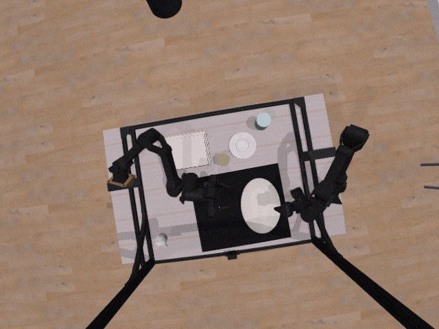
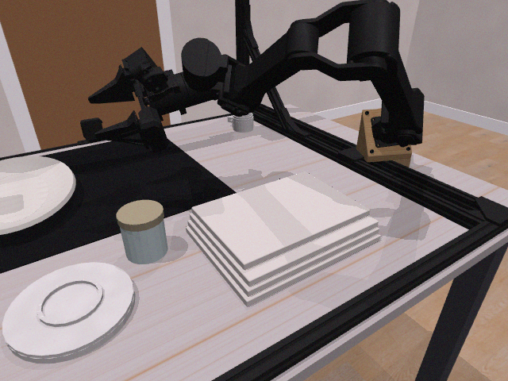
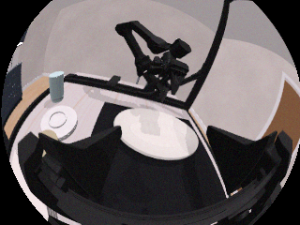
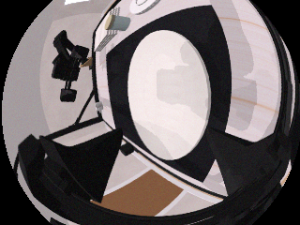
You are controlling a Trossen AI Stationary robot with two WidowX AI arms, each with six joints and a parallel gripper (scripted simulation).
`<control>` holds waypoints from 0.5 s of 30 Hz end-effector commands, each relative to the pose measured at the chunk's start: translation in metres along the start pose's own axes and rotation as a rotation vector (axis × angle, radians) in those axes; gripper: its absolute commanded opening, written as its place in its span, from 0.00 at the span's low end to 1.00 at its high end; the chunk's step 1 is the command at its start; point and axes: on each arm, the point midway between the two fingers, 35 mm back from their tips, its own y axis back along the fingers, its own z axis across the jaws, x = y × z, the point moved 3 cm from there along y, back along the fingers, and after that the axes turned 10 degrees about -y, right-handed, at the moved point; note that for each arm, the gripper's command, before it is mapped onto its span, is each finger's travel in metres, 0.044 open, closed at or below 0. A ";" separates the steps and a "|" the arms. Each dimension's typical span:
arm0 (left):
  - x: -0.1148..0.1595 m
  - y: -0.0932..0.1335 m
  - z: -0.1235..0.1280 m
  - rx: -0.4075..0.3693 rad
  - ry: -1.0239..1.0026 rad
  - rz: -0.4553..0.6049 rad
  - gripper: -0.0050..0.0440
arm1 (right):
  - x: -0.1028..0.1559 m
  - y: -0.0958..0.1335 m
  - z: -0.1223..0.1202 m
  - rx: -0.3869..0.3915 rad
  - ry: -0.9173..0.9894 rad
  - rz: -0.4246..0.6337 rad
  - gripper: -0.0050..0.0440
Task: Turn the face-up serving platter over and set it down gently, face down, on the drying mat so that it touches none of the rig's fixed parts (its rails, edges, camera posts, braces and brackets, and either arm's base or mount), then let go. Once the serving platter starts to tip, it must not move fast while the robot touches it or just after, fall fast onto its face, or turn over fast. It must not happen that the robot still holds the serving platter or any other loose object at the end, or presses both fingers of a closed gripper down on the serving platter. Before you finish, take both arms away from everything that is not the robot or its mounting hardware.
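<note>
The room light is soft and rather even, moderately bright. On the table top (image 1: 166, 216) (image 2: 229, 153), pale grey shadows with quite clear edges are lying. Shadow also crosses the serving platter (image 1: 260, 219) (image 2: 36, 192) (image 3: 161, 141) (image 4: 161, 108). The drying mat (image 1: 226, 226) (image 2: 172, 180) (image 3: 141, 187) (image 4: 220, 61) looks almost black. Fine grain is seen. Both wrist views bend strongly, with black corners.
</note>
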 end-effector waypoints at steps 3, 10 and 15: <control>0.006 0.004 -0.016 -0.025 0.034 -0.041 1.00 | 0.000 -0.001 -0.014 -0.019 0.015 -0.065 1.00; 0.006 0.004 -0.016 -0.025 0.034 -0.041 1.00 | 0.000 -0.004 -0.017 -0.018 0.015 -0.063 1.00; 0.006 0.004 -0.016 -0.025 0.034 -0.041 1.00 | 0.001 -0.011 -0.021 -0.017 0.015 -0.061 1.00</control>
